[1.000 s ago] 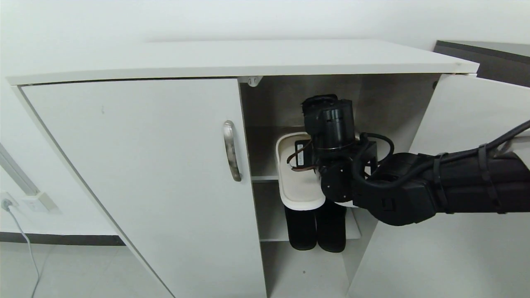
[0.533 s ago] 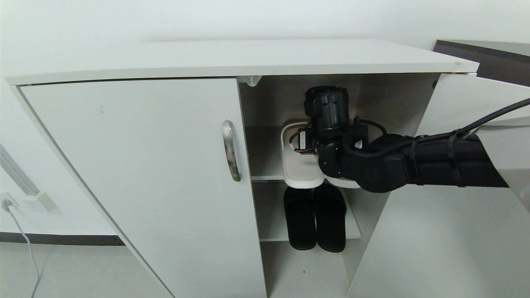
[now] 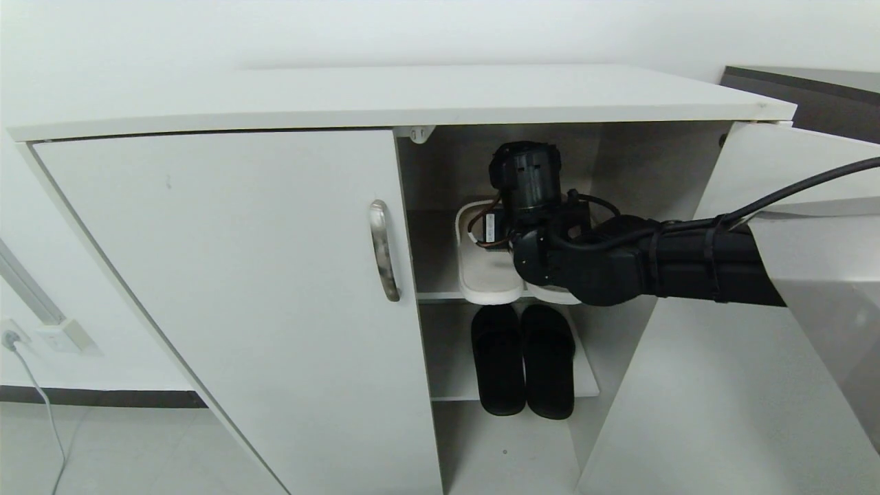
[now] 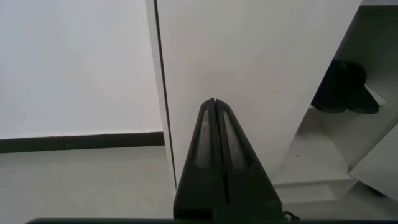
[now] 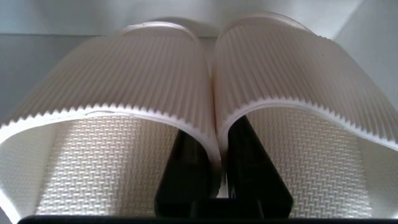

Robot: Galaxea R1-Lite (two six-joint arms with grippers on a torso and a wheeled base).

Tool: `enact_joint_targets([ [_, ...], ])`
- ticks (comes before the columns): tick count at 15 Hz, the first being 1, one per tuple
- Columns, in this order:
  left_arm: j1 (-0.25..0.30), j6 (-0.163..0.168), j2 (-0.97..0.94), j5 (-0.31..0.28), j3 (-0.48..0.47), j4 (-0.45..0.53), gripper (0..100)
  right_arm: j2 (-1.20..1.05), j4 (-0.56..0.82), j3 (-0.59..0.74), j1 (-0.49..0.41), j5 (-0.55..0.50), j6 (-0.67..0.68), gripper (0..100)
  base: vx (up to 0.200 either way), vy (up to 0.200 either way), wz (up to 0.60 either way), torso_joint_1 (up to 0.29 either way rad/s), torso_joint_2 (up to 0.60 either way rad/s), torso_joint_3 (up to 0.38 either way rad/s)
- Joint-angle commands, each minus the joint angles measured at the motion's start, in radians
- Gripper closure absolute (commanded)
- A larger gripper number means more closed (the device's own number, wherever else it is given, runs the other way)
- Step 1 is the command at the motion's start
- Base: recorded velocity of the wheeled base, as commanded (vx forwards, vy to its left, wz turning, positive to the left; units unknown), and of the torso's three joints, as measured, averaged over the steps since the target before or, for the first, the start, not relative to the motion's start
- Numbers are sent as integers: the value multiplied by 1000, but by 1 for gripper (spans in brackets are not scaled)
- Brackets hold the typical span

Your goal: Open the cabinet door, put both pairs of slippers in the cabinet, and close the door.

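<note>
White laminate cabinet [image 3: 412, 96] stands against the wall, and all positions below are referenced to it. To the cabinet's left, low on the wall, a socket [image 3: 60, 337] is fitted. Left gripper [image 4: 214, 102] sits in front of the cabinet's left half, pointing at the shut door; its fingers are pressed fully together with nothing between them. Left door [image 3: 227, 289] is shut, with a metal handle [image 3: 383, 251] upright near its inner edge. The cabinet's right half stands open. Inside it, at the level of the upper shelf [image 3: 433, 297], the white pair [image 3: 481, 275] lies side by side, heels projecting past the shelf's front edge; whether the soles bear on the shelf cannot be determined. Right gripper [image 5: 217, 162] is inside the cabinet at that pair. One finger is under each strap, and the two are clamped on the adjoining inner edges of the straps [image 5: 124, 93]. One level down, the black pair [image 3: 522, 361] rests side by side on the lower shelf [image 3: 447, 392], heels overhanging its front edge. Right arm [image 3: 653, 268] enters the opening from the cabinet's right. Right door [image 3: 756, 172] is swung wide open at the cabinet's right side.
</note>
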Motion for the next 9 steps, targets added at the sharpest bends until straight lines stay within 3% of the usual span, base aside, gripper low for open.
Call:
enact_joint_targets([
  [1,0,0,0,1,0,0,100,30,-1,-14,-6,1,0,100,0,0,0,0,0,0],
  [7,0,0,0,1,0,0,100,44,-1,-20,-19,1,0,100,0,0,0,0,0,0],
  [8,0,0,0,1,0,0,100,42,1,-19,-19,1,0,0,0,0,0,0,0,0],
  [9,0,0,0,1,0,0,100,41,2,-16,-19,1,0,0,0,0,0,0,0,0],
])
